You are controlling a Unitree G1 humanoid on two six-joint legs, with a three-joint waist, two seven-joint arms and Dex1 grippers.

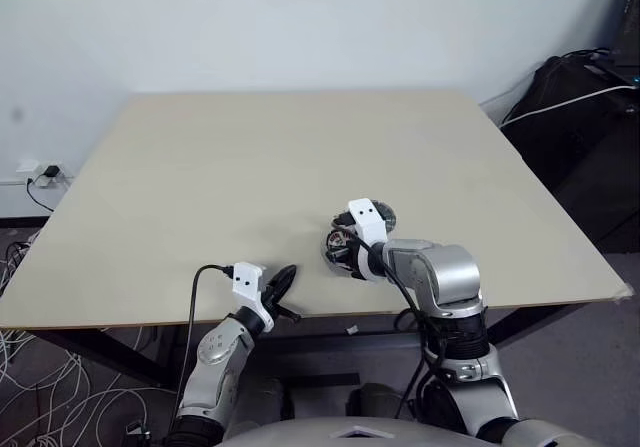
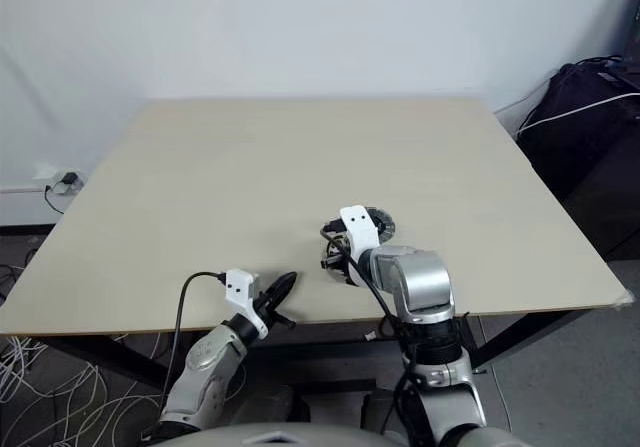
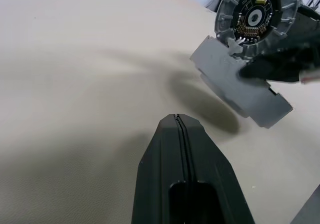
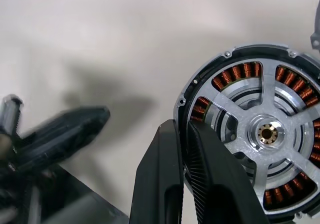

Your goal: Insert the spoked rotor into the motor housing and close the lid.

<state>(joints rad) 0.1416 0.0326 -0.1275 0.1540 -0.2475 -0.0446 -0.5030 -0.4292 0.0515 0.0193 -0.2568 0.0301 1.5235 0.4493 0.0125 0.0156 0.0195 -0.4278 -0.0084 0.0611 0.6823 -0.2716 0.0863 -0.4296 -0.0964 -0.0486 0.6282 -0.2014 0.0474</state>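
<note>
Near the bottom edge of the head view, left gripper [image 1: 283, 279] hovers just over the table's front lip, black fingers pressed together, nothing in them. Beige rectangular tabletop [image 1: 250, 167] is bare around it.

Centre-right, slightly further back, right gripper [image 4: 186, 149] is clamped on the rim of the round dark motor housing with copper-coloured windings [image 4: 260, 134]. Silver spoked rotor with brass-toned central hub [image 4: 267, 132] looks already seated inside, windings showing between the spokes. Left wrist view shows a separate piece behind the assembly: dark circular board ringed by silver ribs.

Just behind it, a grey round piece [image 2: 378, 223] lies flat on the table, likely the lid; too hidden by the wrist to be sure.

Handling, my read: assembly is solid metal, heavy for its size, stiff, smooth rim so it can slip in a pinch grip. Magnets probably pull the lid sideways. Grip by outer rim only; keep off windings and board.
</note>
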